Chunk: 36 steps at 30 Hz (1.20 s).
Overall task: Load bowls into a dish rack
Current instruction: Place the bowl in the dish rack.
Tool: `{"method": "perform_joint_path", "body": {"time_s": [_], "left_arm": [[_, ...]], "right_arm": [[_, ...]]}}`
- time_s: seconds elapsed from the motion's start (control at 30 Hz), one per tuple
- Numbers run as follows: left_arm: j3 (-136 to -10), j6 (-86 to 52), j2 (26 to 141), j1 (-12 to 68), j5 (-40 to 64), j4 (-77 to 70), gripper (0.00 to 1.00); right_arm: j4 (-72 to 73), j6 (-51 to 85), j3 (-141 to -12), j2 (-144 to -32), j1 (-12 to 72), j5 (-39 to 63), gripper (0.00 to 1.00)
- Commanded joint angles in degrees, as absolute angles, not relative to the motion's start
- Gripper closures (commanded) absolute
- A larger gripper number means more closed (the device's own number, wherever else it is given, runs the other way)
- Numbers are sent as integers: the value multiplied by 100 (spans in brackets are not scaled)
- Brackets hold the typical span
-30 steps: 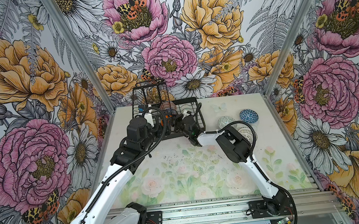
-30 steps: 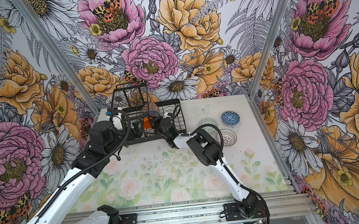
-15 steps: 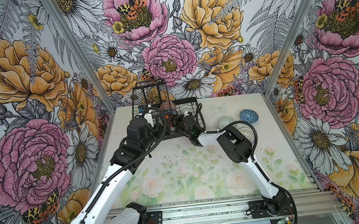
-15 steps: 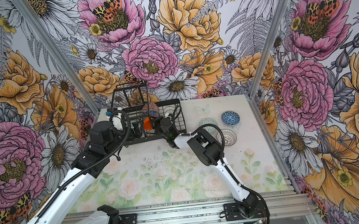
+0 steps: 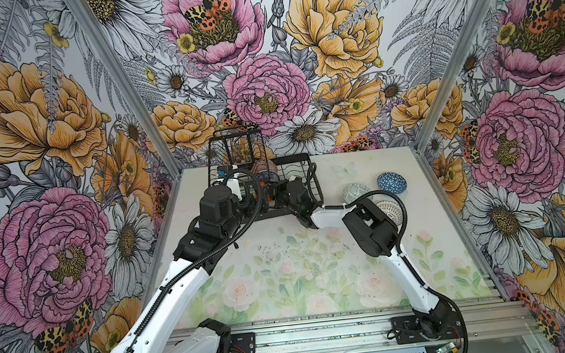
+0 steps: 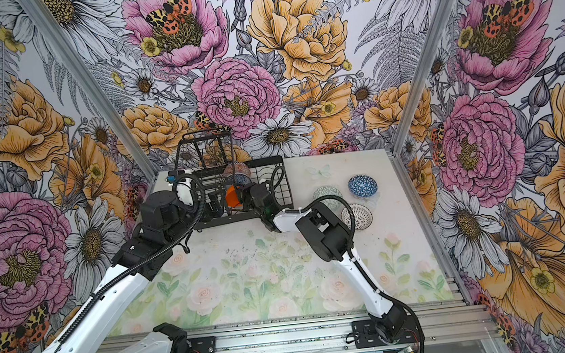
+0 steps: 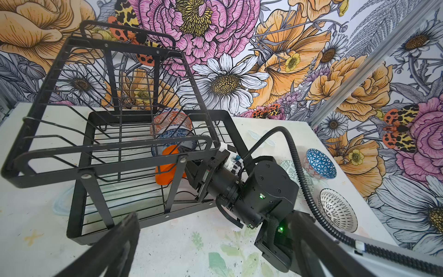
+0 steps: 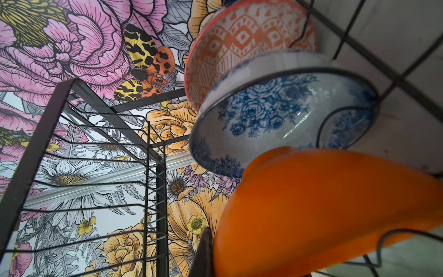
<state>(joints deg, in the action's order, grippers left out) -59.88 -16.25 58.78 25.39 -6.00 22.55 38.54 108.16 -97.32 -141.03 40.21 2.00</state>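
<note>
Item in hand: plain orange bowl (image 7: 167, 167), pinched at its rim by the right tool (image 7: 182, 153), whose jaws are pressed together on the thin wall. It is held on edge, low inside the dish rack (image 7: 119, 144), apparently so it can slide between the slot wires; whether it is seated cannot be told. Directly ahead of that tool: blue-white floral bowl (image 8: 275, 112), with the orange-white bowl (image 8: 239, 40) beyond it. Both stand on edge against the wires, so the next slot in the row looks intended. Left tool (image 7: 214, 215): spread wide and empty, facing the rack's near corner, probably standing by. Behind the right tool, well apart on the tabletop (image 6: 248, 276): pale green-grey bowl (image 6: 325, 194), dark blue geometric bowl (image 6: 362, 185) and black-white lattice bowl (image 6: 357, 216), all mouth-up and not yet loaded.
</note>
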Motion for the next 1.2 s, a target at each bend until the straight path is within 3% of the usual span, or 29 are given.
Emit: {"method": "perform_joint_path", "body": {"time_s": [0.0,0.4,1.17], "left_arm": [[-6041,-1538,5755,2593,-712,2296,1],[-6039,-1531,5753,2602,-714,2302,2],[-6046,-1539,5766,2602,-712,2302,1]], "right_arm": [[3103,10846,-9616,-14179,4236,589,98],[3177,10854,-9603,-14142,4232,694,81],[3331,10743,-9258,-13837,4193,800,76]]}}
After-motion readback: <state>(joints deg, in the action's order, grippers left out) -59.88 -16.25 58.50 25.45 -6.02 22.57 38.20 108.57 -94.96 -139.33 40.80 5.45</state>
